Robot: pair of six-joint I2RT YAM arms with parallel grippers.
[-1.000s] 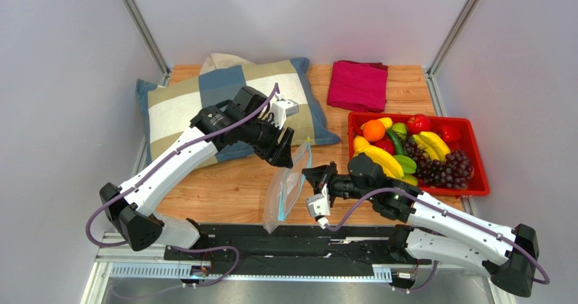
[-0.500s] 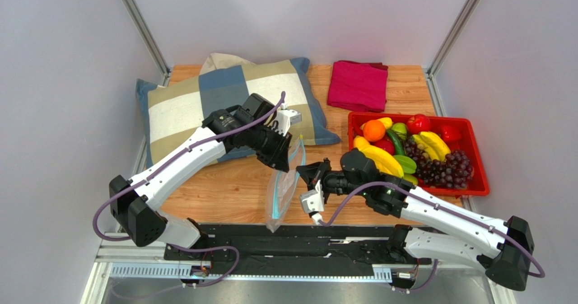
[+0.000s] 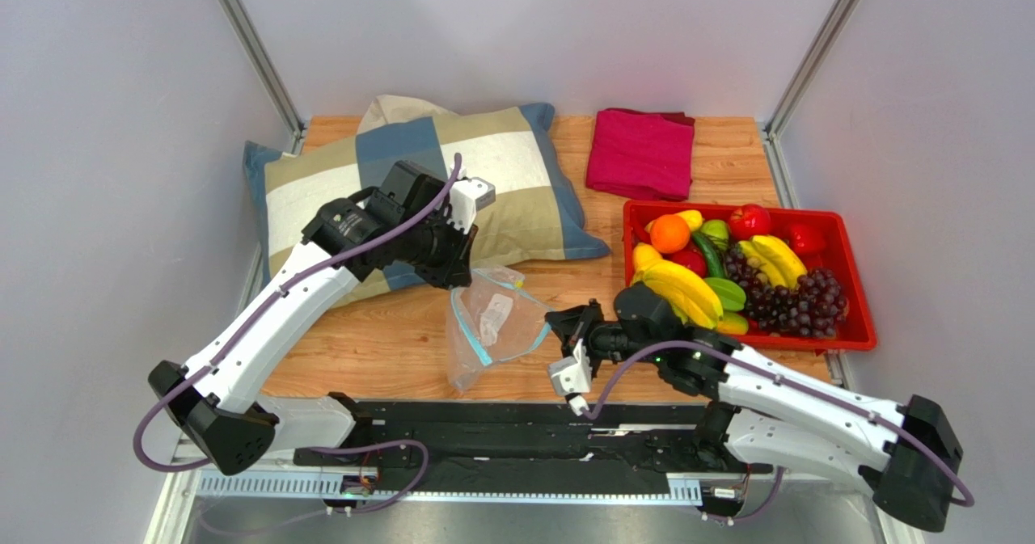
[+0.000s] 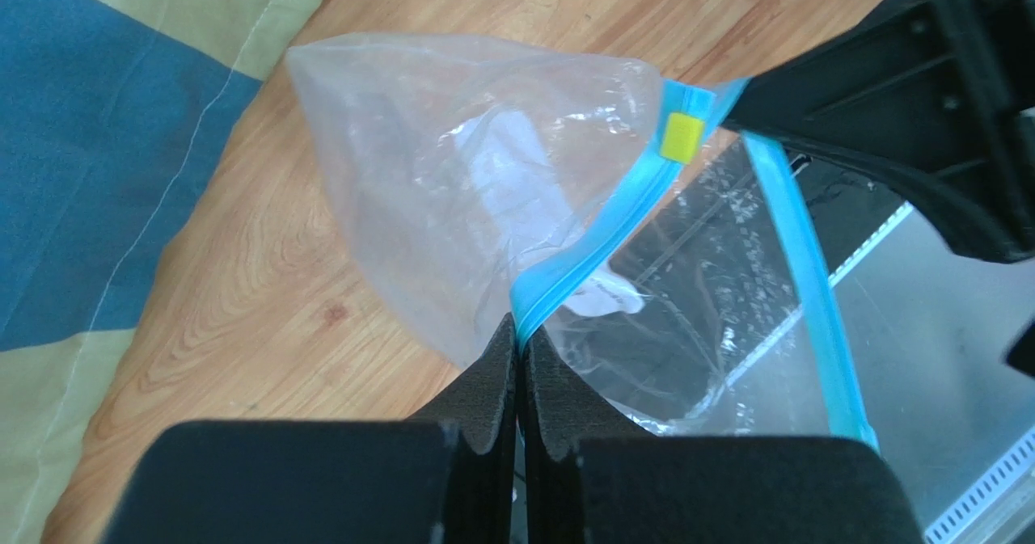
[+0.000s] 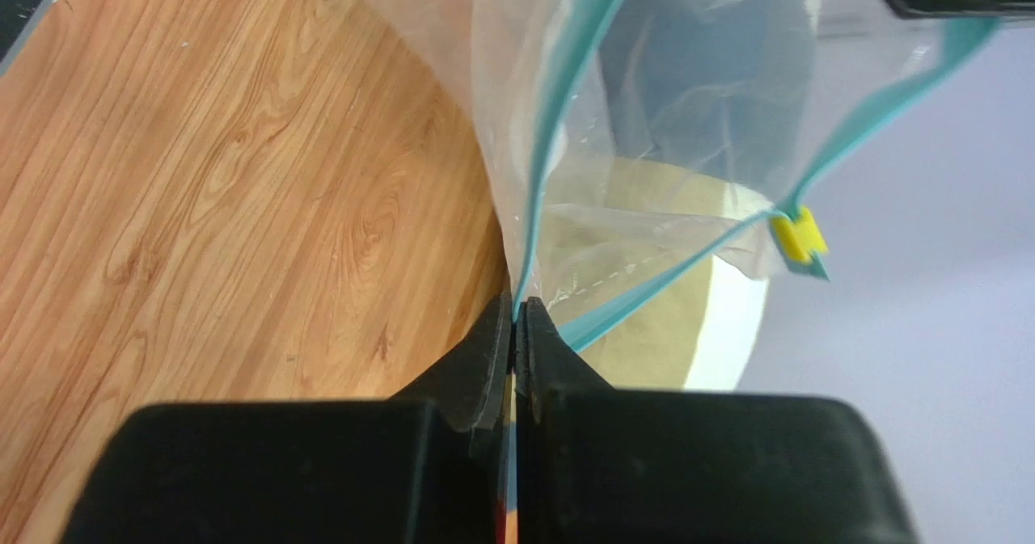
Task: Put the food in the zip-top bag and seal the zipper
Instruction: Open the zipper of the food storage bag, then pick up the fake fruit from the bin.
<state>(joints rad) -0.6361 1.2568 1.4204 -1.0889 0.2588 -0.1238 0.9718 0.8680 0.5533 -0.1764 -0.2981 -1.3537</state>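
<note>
- The left claw sits at centre frame in the top view, just below the pillow's lower edge. Its jaws are pressed together on the zipper, as the left wrist view shows at lower centre.
- The right claw is right of centre in the top view, also clamped on the teal strip. In the right wrist view the jaws meet on the strip at lower centre.
- The zip-top bag hangs between the two claws at the middle of the top view, its mouth spread into a wide loop over the wooden bench.
- A white label shows through the clear plastic.
- A small yellow slider rides on the zipper between the two claws; it appears at right in the right wrist view.
- The food lies piled in a red tray at the right of the top view, well apart from the bag: a banana bunch, purple grapes, a red apple and an orange piece.
- A checked pillow fills the upper left of the bench; a folded red cloth lies at upper centre.
</note>
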